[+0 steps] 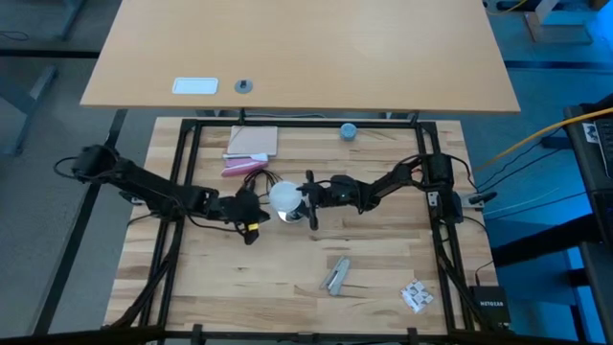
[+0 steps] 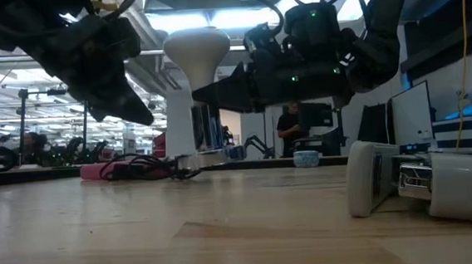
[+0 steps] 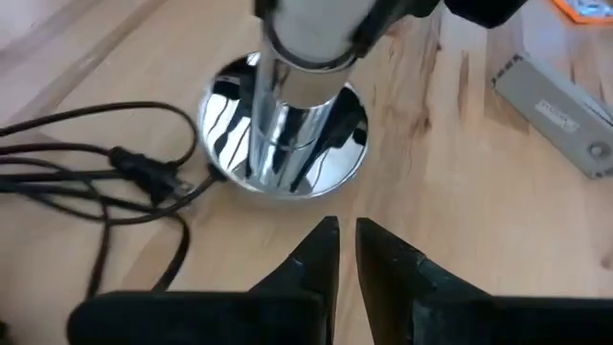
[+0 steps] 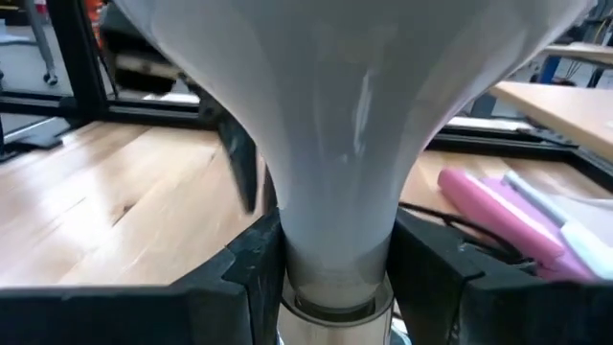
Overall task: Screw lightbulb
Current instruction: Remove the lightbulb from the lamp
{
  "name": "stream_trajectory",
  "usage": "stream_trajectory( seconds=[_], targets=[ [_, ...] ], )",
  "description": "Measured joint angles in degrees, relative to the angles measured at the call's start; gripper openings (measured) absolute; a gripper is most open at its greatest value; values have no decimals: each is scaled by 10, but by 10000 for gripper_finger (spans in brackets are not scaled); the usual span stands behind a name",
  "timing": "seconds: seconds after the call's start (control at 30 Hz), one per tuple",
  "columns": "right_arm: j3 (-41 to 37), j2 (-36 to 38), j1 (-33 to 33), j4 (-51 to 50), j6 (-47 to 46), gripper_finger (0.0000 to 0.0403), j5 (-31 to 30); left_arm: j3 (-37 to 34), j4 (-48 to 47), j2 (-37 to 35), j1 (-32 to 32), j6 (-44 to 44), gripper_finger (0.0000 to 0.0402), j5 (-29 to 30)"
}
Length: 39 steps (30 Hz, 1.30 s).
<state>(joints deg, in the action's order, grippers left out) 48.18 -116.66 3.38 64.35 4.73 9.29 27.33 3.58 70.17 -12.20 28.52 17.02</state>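
The frosted-white lightbulb (image 1: 284, 198) stands upright at the table's middle, globe up (image 2: 197, 47). Its narrow neck goes down into the silvery socket (image 3: 283, 134), which rests on its round chrome foot. A thin black cord (image 3: 105, 182) lies beside the foot. My right gripper (image 1: 305, 198) reaches in level from the table's right and is shut on the bulb. My left gripper (image 3: 347, 240) hangs just left of the socket, tilted down. Its fingers are almost together with nothing between them, and it is clear of the bulb. My right gripper pinches the bulb's narrow neck (image 4: 335, 240), just above the socket's collar, between its two fingers (image 4: 244, 273). The fingers come in level from the table's right side. The bulb stands upright, its globe above the fingers and its lower end in the socket.
Pink items (image 1: 244, 165) and a tan pad (image 1: 254, 142) lie behind the socket, with a small blue-grey cap (image 1: 349, 130) at the far edge. A grey metal piece (image 1: 335, 275) and a small white part (image 1: 417, 295) lie near the front. The black frame rails (image 1: 187, 153) run along the table's sides.
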Motion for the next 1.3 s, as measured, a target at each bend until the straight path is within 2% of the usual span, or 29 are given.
stream_trajectory(
  seconds=[0.3, 0.53, 0.8, 0.97, 1.3],
  targets=[
    [4, 0, 0, 21, 0, 162, -26, 0, 108, 86, 0, -4, 32, 16],
    [24, 0, 0, 20, 1, 162, -27, 1, 223, 96, 4, -54, 33, 22],
    [36, 0, 0, 20, 1, 162, -26, 1, 210, 126, 5, -44, 33, 29],
    [36, -2, 0, -5, 4, 162, 4, 2, 174, 153, 4, -24, 33, 84],
    [36, -2, -13, -86, -4, 162, 32, 2, 175, 229, 5, -15, 33, 133]
  ],
)
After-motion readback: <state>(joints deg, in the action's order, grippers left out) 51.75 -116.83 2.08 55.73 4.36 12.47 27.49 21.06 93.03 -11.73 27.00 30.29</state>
